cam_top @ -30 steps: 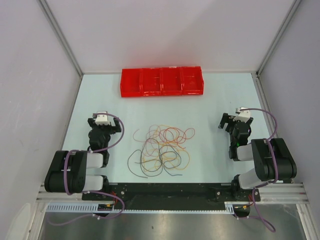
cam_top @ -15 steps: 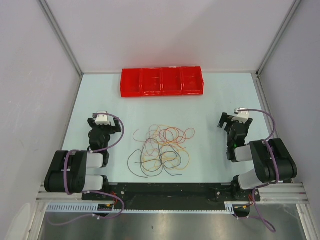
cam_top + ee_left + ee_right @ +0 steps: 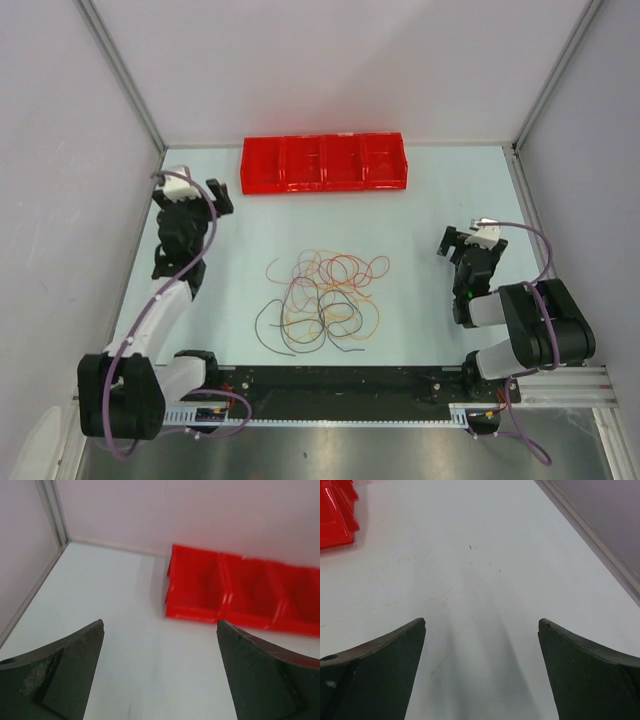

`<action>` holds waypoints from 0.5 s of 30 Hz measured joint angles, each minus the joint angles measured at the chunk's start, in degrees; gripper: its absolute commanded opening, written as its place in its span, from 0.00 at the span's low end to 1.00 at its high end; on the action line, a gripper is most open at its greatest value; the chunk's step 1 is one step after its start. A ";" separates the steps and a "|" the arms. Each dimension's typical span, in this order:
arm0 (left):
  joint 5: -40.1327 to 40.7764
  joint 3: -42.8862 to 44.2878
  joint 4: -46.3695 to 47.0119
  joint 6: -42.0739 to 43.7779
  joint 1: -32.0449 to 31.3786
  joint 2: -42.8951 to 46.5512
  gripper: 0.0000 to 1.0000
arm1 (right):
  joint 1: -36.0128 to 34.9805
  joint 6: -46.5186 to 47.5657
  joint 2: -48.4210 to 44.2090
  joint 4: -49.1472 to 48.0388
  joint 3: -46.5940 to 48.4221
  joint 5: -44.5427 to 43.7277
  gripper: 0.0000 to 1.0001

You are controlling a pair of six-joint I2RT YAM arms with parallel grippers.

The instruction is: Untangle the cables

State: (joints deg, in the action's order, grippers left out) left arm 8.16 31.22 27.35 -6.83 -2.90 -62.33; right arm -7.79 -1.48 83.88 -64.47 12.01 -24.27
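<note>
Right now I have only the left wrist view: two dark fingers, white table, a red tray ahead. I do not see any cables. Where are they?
Observer: The cables lie in one tangled heap at the middle of the table, nearer the arm bases than the left fingers and to their right.
Operator: Is the right arm close to them?
Observer: No. The right fingers are open over bare table, right of the heap, touching nothing.
Operator: Is something inside the red tray?
Observer: From above, all four compartments of the red tray look empty.
</note>
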 measured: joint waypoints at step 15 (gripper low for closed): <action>-18.36 3.28 -24.39 -31.34 8.24 -1.18 1.00 | 5.66 -15.56 -26.25 34.93 24.04 12.87 0.97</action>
State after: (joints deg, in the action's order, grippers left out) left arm -10.20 34.50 2.96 -38.17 5.34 -63.51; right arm -2.13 -17.04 57.63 -29.54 36.05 -11.40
